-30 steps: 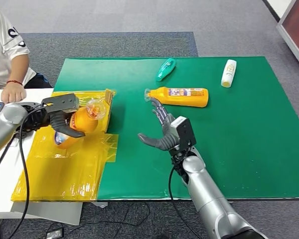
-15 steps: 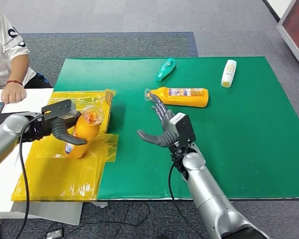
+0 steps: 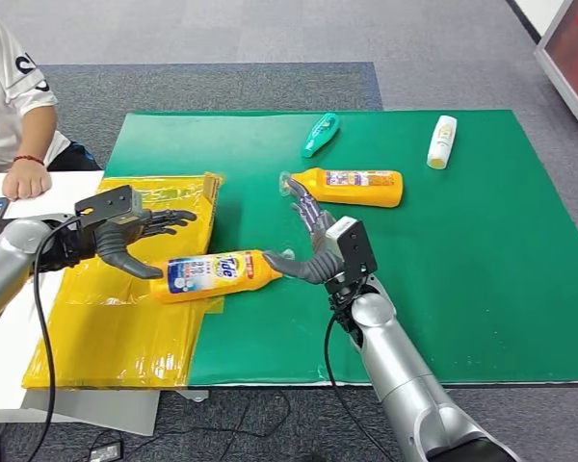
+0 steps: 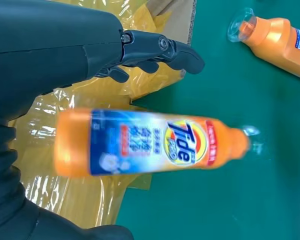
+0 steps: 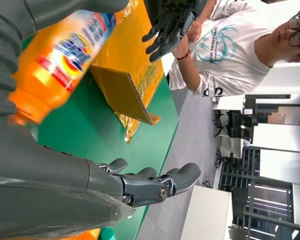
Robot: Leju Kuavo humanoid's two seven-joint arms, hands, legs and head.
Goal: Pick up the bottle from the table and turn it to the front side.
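An orange Tide bottle [image 3: 213, 274] lies on its side across the edge of the yellow plastic sheet [image 3: 112, 327] and the green mat [image 3: 453, 269]. Its blue and white label faces up and its clear cap points to the right. It looks blurred in the left wrist view [image 4: 148, 142]. My left hand [image 3: 130, 236] hovers just behind its base, fingers spread and holding nothing. My right hand [image 3: 311, 245] is open, and its thumb reaches the bottle's cap end; I cannot tell if it touches. The bottle [image 5: 61, 55] also shows in the right wrist view, close to the right hand [image 5: 141, 185].
A second orange bottle [image 3: 352, 186] lies just beyond my right hand. A teal bottle [image 3: 320, 133] and a white bottle [image 3: 441, 141] lie farther back on the mat. A person [image 3: 17, 96] sits at the far left with a hand on the white table.
My left hand has let go of the bottle and spread its fingers. The bottle, held end-on before, now lies lengthwise with its label up. My right hand has barely moved.
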